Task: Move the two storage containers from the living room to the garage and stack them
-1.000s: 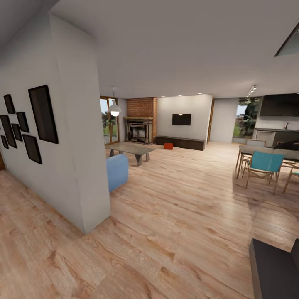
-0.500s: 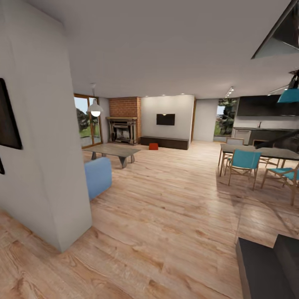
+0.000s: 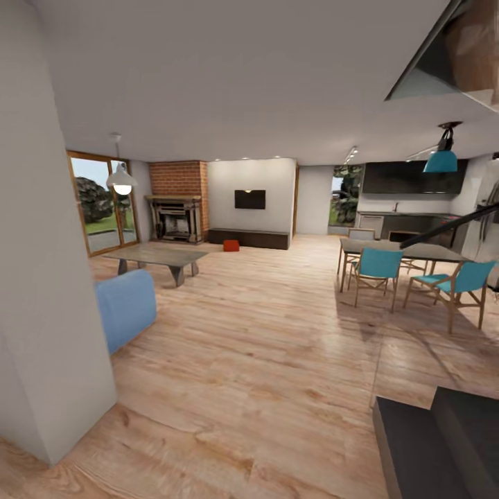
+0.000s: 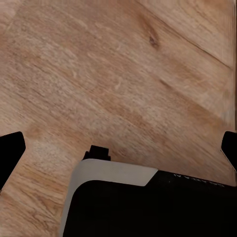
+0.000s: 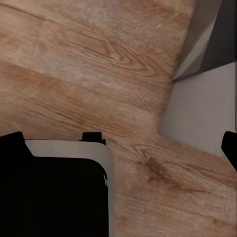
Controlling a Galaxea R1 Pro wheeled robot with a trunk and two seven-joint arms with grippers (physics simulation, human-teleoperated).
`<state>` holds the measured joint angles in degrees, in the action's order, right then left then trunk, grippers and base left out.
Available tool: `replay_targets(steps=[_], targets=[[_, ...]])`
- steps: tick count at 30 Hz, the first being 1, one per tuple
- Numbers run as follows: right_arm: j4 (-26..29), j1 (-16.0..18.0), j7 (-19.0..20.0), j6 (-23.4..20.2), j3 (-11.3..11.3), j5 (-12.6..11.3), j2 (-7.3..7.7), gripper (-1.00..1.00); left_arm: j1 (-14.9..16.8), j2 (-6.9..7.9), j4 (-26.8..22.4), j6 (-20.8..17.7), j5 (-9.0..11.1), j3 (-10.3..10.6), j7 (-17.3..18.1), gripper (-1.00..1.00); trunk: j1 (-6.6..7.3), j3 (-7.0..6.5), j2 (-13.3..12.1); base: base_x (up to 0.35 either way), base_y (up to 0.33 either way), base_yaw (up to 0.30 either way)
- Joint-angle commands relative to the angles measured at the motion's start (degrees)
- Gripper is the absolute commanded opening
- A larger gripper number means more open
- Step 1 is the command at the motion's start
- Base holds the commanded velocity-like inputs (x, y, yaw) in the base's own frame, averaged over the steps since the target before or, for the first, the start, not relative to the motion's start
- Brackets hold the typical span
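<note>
Down the living room's plank floor (image 3: 277, 346) I see one red bin (image 3: 231, 245) on the floor just before the far bench (image 3: 251, 239), and both pincers' fingertips (image 4: 11, 153) (image 5: 230, 148) stand spread, empty.

Open room under a pale ceiling (image 3: 229, 83), floored in light wood planks (image 3: 263, 360); white wall corner (image 3: 41, 291) close at left, blue armchair (image 3: 126, 308) just beyond it, low grey table (image 3: 161, 258) farther in beneath a white pendant lamp (image 3: 122, 181); tall wood-framed window (image 3: 97, 204) showing greenery outside. At the far end, red-brick fireplace (image 3: 177, 208), black wall screen (image 3: 249, 199) above a long dark bench (image 3: 251, 239); to the right, dining table (image 3: 398, 251) with teal chairs (image 3: 378, 267), teal pendant lamp (image 3: 441, 161), dark kitchen cabinets (image 3: 412, 179) behind.
</note>
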<state>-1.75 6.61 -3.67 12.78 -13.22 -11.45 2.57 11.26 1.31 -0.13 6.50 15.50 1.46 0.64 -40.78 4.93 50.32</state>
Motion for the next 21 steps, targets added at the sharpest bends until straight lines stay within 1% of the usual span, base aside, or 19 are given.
replay_targets(steps=[1,11,13,21], targets=[[-0.2,0.1,0.0,0.3,-0.5,-0.5,-0.02,1.0,0.0,0.01,0.0,0.2,0.4,0.2,0.1,1.0,-0.04,0.09,0.1,0.323,0.0,-0.241],[-0.2,0.1,0.0,0.3,-0.5,-0.3,-0.02,1.0,0.0,0.01,0.0,0.0,0.4,0.2,0.1,1.0,-0.04,0.09,0.1,0.323,0.0,-0.239],[-0.2,0.1,0.0,0.4,-0.5,-0.3,-0.02,1.0,0.0,0.01,0.0,0.0,0.4,0.2,0.1,1.0,-0.04,0.09,0.1,0.323,0.0,-0.102],[-0.2,0.1,0.0,0.3,-0.6,-0.1,-0.02,1.0,0.0,0.01,0.0,0.1,0.4,0.2,0.1,1.0,-0.04,0.09,0.1,0.323,0.0,-0.007]])
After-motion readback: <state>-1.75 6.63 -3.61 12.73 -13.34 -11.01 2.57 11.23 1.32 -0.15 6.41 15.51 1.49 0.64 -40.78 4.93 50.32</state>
